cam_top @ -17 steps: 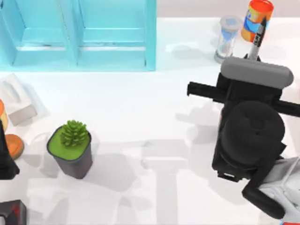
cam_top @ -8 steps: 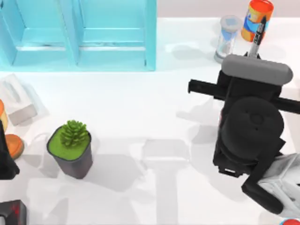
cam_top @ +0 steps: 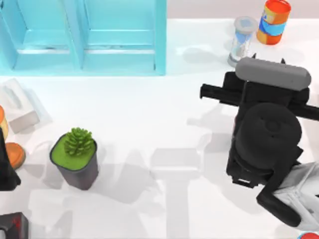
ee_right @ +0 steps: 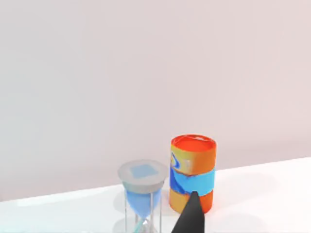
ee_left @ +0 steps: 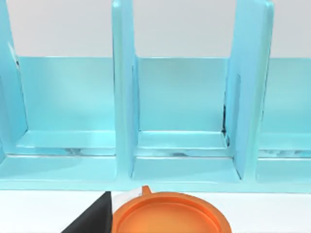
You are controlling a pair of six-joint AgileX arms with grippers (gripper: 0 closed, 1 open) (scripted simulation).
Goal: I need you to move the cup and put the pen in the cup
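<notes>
Black tip of the right claw's own finger pokes up in the right wrist view, and the claw has let go of the pen. The right arm (cam_top: 268,134) hangs over the table (cam_top: 164,109) at its right side, near the hourglass (cam_top: 242,37) and orange-and-blue can (cam_top: 274,20). Can't tell where the cup is. The left arm (cam_top: 6,169) sits parked at the left edge.
</notes>
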